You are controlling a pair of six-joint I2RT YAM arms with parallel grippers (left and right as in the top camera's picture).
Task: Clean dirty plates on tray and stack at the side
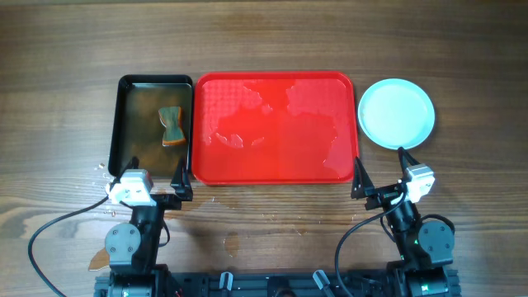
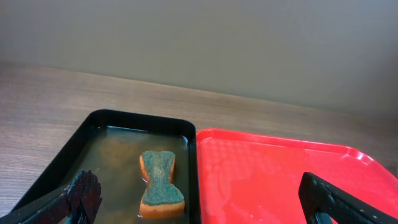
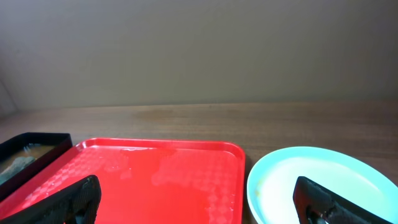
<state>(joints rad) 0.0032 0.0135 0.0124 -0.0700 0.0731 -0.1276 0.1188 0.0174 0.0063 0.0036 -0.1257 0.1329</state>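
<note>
One red tray (image 1: 280, 157), one black tray (image 1: 136, 115), one sponge (image 1: 172, 126). One plate (image 1: 397, 113) shows at right of frame; any beneath it cannot be counted. Two pincers: left pincer (image 1: 146, 167), right pincer (image 1: 380, 165).

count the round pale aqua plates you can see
1 round pale aqua plate shows. It sits on the wooden table, right of the red rectangular plastic tray, which holds none. More may be stacked hidden beneath it.
</note>
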